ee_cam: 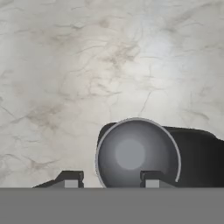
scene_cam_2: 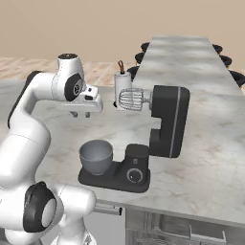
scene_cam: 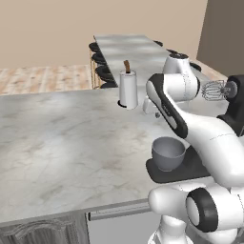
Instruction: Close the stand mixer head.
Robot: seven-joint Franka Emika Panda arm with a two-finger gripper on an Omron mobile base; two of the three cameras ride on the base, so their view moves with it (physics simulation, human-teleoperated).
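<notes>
Right base view, left to right: gripper [scene_cam_2: 81, 114], fingers apart and empty, above the grey bowl [scene_cam_2: 96, 156]; black base [scene_cam_2: 125, 175]; whisk [scene_cam_2: 131, 99]; stand mixer head [scene_cam_2: 169, 120], tipped back, apparently near vertical, over the marble counter [scene_cam_2: 210, 143]

marble counter [scene_cam: 57, 143], black mixer base [scene_cam_2: 122, 176] on it, white canister [scene_cam: 128, 89] behind

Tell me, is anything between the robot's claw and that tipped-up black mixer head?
Just the wire whisk jutting from the stand mixer head toward the gripper; otherwise open air, seen in the right base view. The grey bowl sits lower down.
</notes>
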